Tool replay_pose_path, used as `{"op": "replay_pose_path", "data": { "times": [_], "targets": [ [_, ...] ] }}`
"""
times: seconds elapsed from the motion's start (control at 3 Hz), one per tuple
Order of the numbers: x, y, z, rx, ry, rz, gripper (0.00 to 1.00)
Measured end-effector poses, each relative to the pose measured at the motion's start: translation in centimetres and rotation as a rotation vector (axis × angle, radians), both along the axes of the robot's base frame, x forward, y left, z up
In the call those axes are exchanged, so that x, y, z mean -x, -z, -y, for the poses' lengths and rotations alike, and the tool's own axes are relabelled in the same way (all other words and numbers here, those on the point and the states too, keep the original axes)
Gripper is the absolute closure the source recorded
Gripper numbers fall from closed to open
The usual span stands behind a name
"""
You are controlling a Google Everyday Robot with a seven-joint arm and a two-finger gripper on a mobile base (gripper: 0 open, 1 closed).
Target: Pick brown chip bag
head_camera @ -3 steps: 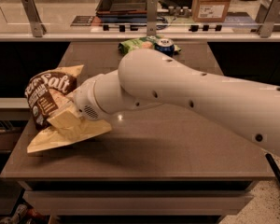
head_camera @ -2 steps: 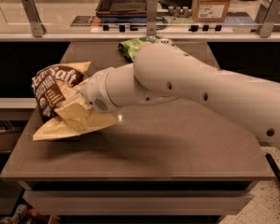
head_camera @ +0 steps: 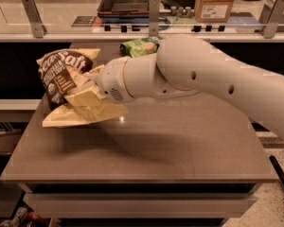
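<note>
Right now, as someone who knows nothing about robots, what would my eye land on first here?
The big white robot arm sweeps in from the right across the grey-brown table. Its hand, at the table's left side, grips a crinkly dark-brown and pale-yellow chip bag, held crumpled just above the tabletop. Behind the arm, at the table's far edge, lies a small green snack bag.

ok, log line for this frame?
tool: shut on brown chip bag, left side of table | bag: off table | green snack bag: far edge

The arm [head_camera: 217, 77] is cream-white, fat and rounded (small dark holes, vented wrist), gripper [head_camera: 83, 91] buried in brown chip bag [head_camera: 60, 74].
</note>
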State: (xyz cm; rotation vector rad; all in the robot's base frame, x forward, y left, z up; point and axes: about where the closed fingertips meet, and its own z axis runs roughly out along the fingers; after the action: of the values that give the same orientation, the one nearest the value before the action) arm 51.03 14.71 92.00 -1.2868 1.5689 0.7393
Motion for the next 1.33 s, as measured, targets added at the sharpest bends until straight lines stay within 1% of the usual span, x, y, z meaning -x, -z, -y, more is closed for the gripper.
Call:
{"op": "replay_pose_path", "data": {
  "times": [0.33, 0.67, 1.0, 1.33],
  "targets": [
    [-0.1, -2.5, 0.5, -0.014, -0.002, 0.058, 1.0],
    [0.0, -5.4, 0.8, -0.013, 0.006, 0.112, 1.0],
    [0.2, -8.0, 1.1, -0.008, 0.018, 0.156, 1.0],
    [0.4, -11.8, 1.6, 0.002, 0.033, 0.223, 1.0]
  ]
}}
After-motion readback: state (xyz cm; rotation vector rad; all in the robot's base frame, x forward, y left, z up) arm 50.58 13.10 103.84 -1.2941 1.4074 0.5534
